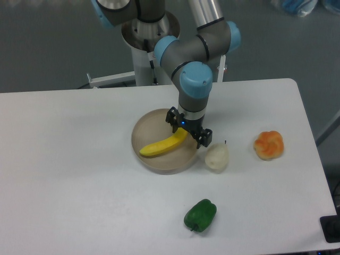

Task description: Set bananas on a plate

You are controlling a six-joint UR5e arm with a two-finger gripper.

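Banana (162,145) lies inside plate (154,162), right tip at plate's right rim. Gripper (190,131) just above that tip, fingers spread, gripping nothing. You're at release step. Next: lift straight up, mind pear (217,156) just right of plate.

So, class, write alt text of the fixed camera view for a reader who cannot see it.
A yellow banana lies on a round tan plate on a white table, with a robot arm's end effector directly above its right end. A pale pear, an orange fruit and a green pepper sit nearby.
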